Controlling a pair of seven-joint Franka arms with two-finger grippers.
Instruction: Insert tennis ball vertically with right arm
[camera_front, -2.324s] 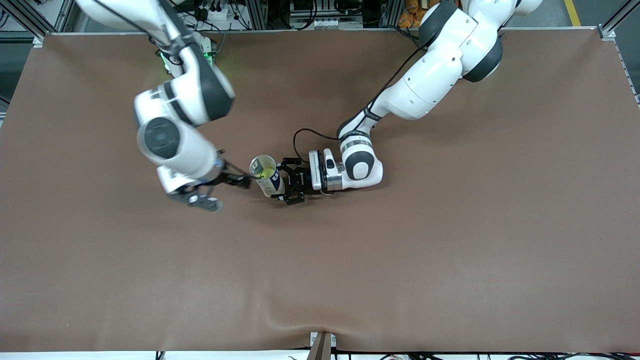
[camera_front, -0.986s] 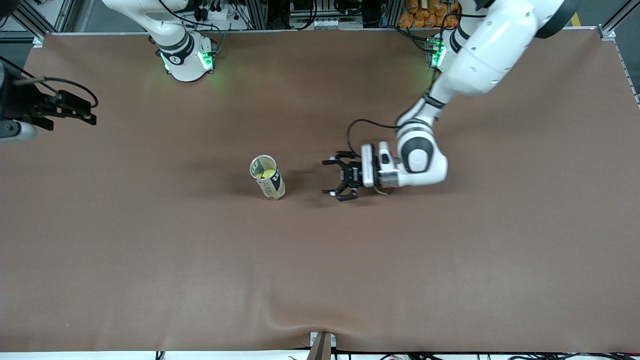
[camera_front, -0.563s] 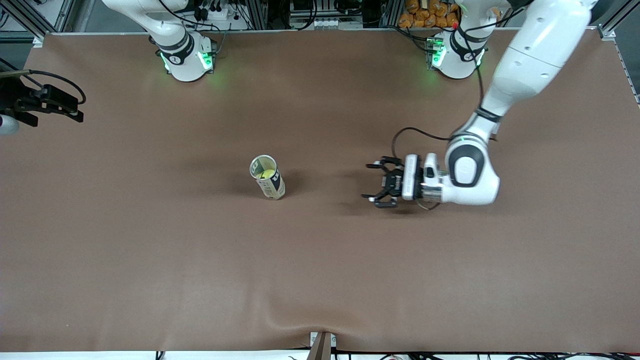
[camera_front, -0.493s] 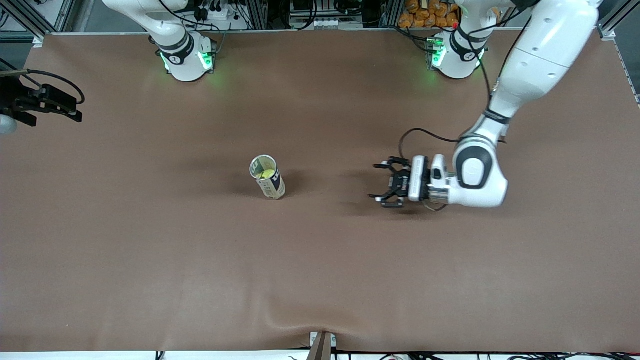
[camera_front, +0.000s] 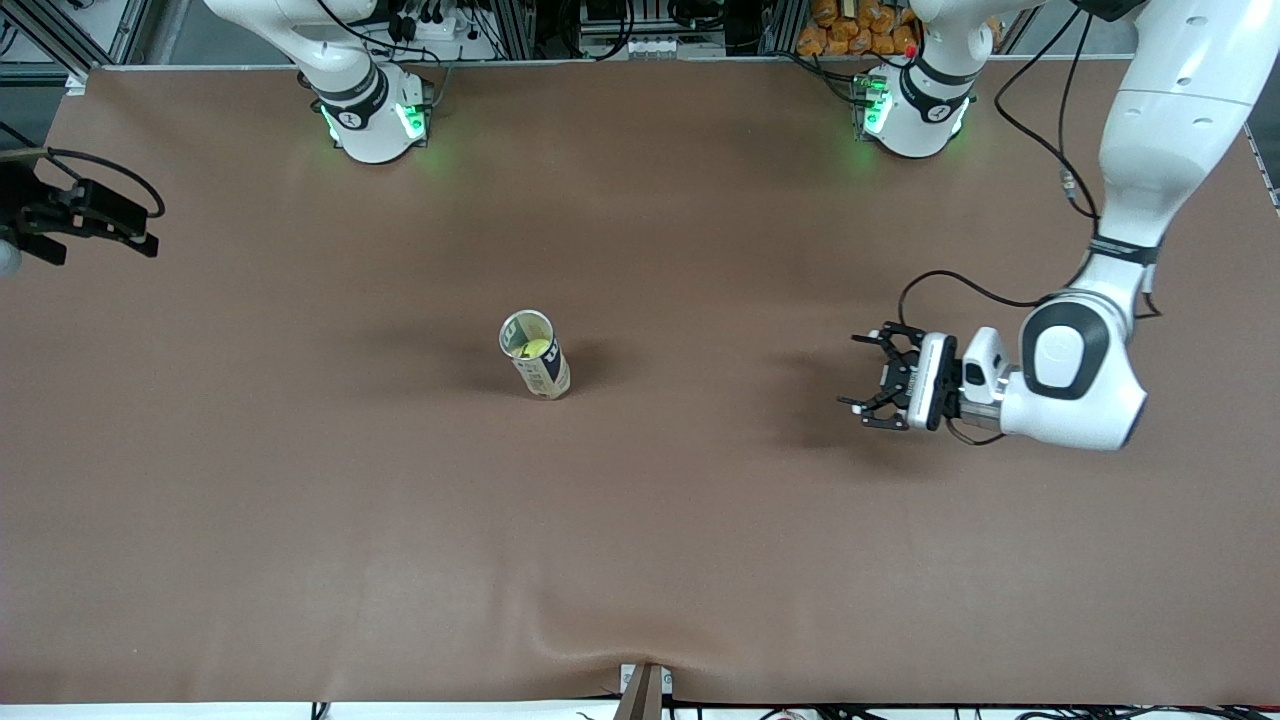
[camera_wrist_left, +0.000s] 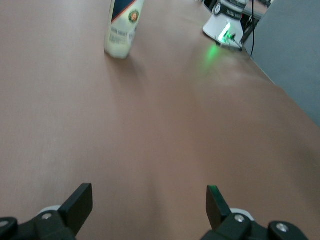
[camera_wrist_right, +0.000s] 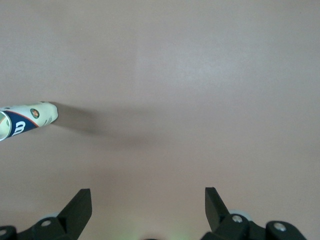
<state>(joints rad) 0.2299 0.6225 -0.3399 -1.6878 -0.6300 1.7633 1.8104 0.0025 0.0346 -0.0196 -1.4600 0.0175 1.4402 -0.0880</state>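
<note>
A tennis ball (camera_front: 534, 349) lies yellow-green inside an open-topped can (camera_front: 538, 362) that stands upright on the brown table, about midway between the two arms' ends. The can (camera_wrist_left: 123, 26) also shows in the left wrist view and, the can (camera_wrist_right: 29, 119), in the right wrist view. My left gripper (camera_front: 856, 373) hangs open and empty over the table toward the left arm's end, well apart from the can. My right gripper (camera_front: 150, 228) is open and empty over the table's edge at the right arm's end. Between the fingers of the left gripper (camera_wrist_left: 147, 205) and the right gripper (camera_wrist_right: 146, 205) only bare table shows.
The brown mat (camera_front: 640, 520) covers the whole table. The right arm's base (camera_front: 368, 118) and the left arm's base (camera_front: 915, 112) glow green along the edge farthest from the front camera. A small bracket (camera_front: 643, 690) sits at the nearest edge.
My left gripper has pulled back from the can toward the left arm's end, staying open. The right gripper has risen and moved out to the table's edge. The can with the ball has not moved.
</note>
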